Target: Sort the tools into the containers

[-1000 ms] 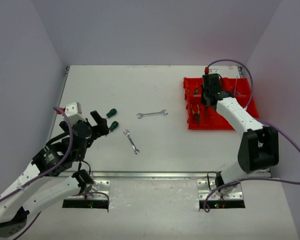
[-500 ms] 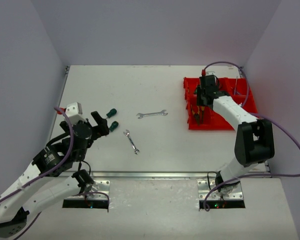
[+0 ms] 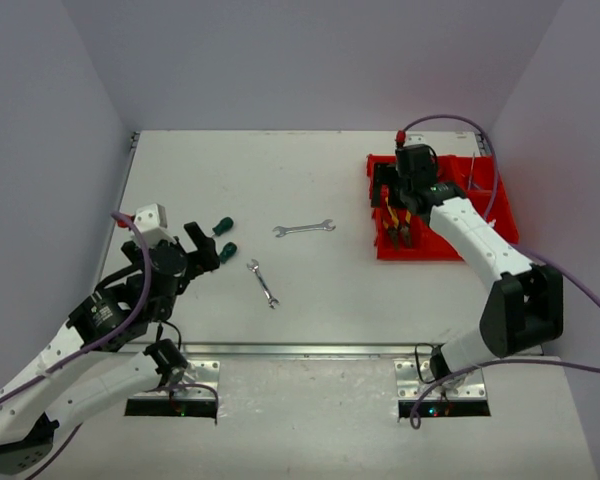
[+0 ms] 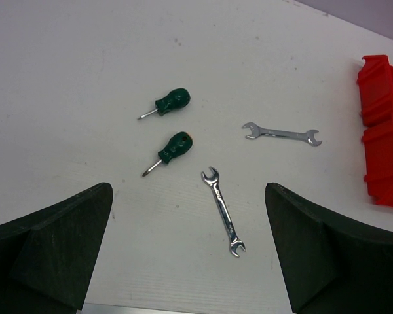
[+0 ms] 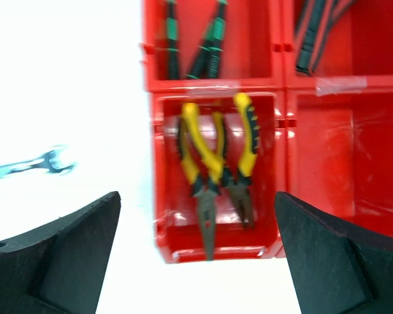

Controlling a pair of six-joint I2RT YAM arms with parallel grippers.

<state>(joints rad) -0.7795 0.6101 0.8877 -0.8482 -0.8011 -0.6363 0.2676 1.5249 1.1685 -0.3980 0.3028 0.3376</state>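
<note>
Two green screwdrivers (image 4: 172, 102) (image 4: 173, 146) and two silver wrenches (image 4: 281, 134) (image 4: 223, 210) lie on the white table. My left gripper (image 4: 190, 261) hovers open just short of them, nothing between its fingers; from above it (image 3: 202, 250) sits beside the screwdrivers (image 3: 221, 227). The red bin tray (image 3: 450, 245) stands at the right. Two yellow-handled pliers (image 5: 203, 163) (image 5: 244, 157) lie in its near left compartment. My right gripper (image 5: 196, 261) hangs open above them, holding nothing. Green-handled pliers (image 5: 196, 46) and red-black pliers (image 5: 318, 33) lie in the compartments behind.
The bin's (image 5: 216, 250) near right compartment (image 5: 340, 157) holds nothing that I can see. One wrench (image 5: 33, 163) shows blurred left of the bin. Purple walls close in the table on three sides, and a metal strip (image 3: 310, 349) runs along its near edge.
My right gripper has opened and let go of a pair of yellow pliers into the near left compartment, then shifted slightly. The left arm has barely moved.
</note>
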